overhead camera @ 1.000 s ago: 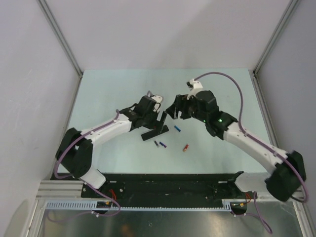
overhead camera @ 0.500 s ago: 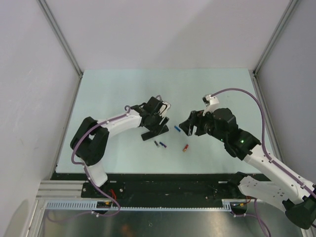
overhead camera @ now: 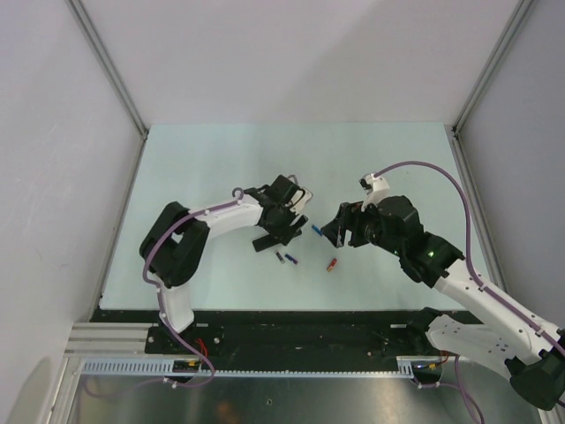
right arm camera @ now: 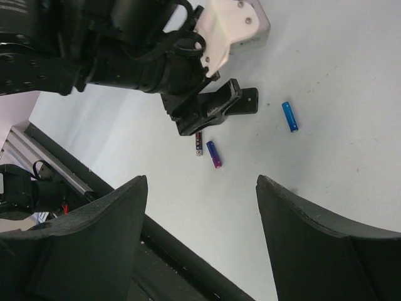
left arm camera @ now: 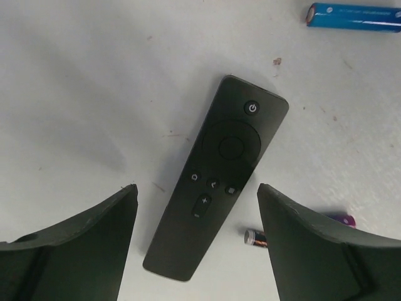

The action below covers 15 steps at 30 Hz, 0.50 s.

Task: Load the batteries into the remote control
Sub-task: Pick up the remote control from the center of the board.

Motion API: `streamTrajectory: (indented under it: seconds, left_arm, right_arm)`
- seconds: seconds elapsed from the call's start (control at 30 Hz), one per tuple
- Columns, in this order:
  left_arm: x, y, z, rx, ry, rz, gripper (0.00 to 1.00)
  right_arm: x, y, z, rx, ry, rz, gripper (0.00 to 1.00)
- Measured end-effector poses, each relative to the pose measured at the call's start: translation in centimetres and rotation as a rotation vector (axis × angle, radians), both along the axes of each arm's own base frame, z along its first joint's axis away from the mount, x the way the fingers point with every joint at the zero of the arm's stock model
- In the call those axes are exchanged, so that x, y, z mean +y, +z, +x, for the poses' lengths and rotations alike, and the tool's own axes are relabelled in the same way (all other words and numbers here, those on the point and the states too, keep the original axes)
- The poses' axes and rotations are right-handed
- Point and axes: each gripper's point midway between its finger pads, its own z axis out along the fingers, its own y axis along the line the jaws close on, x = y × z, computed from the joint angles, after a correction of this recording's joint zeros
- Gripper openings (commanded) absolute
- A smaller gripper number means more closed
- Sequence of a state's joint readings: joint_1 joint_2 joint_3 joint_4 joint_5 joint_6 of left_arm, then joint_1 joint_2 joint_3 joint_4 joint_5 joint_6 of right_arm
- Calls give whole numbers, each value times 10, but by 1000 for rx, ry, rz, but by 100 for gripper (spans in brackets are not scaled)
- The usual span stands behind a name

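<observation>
1. The remote control (left arm camera: 216, 179) lies flat on the pale surface (left arm camera: 75, 75), button face up, directly beneath the left tool (left arm camera: 196, 191); its two fingers (left arm camera: 75, 251) stand wide apart, one on each side of the remote's plain lower half; bare surface shows in both gaps, so this tool is open and grips nothing.
2. In the left wrist view the remote's long axis runs from the power-button end at upper right to the plain end at lower left; it slants across the line between the fingers rather than lying square to it; a small wrist turn would probably be needed before closing across the narrow width; with the buttons up, the battery door is presumably underneath.
3. The left arm is plainly the nearer; the right tool (overhead camera: 340, 228) hangs to the right, apart from the remote, its jaws spread and empty.
4. The batteries all lie loose on the surface, none in the remote; the blue battery (overhead camera: 316, 230) sits between the two tools; two dark batteries (overhead camera: 280, 257) lie just on the near side of the remote; the red-orange battery (overhead camera: 332, 264) lies further right.
5. A second earlier the right tool hovered close beside the left one, farther from the arm bases; it has since drawn back rightward and nearer; the left tool has come down to straddle the remote, its elbow folded in; remote and batteries have not moved.
</observation>
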State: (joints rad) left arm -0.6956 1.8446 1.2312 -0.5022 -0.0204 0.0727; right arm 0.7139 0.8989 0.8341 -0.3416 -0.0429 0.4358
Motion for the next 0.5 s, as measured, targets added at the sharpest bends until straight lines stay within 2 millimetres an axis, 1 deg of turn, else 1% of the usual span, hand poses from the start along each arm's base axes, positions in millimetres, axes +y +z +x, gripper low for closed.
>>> streamTrajectory:
  seconds: [0.1, 0.23, 0.33, 0.37, 0.43, 0.47, 0.5]
  left_arm:
    - [2, -15, -2, 28, -5, 26, 79]
    - [0, -15, 0, 25, -7, 24, 76]
    - [0, -15, 1, 27, -5, 24, 69]
    - [1, -15, 1, 27, -4, 24, 63]
    - [0, -16, 1, 33, -4, 17, 57]
    - [0, -16, 1, 37, -3, 13, 47]
    - [0, -16, 1, 41, -4, 7, 45]
  right_arm:
    - [0, 0, 0, 0, 0, -1, 75]
    - [-2, 1, -2, 0, -1, 0, 75]
    - [-3, 1, -3, -1, -1, -1, 75]
    - [-3, 1, -3, -1, -1, -1, 75]
    - [-3, 0, -3, 3, -1, -3, 75]
    - [-3, 0, -3, 4, -1, -4, 75]
    - [-3, 0, -4, 5, -1, -5, 75]
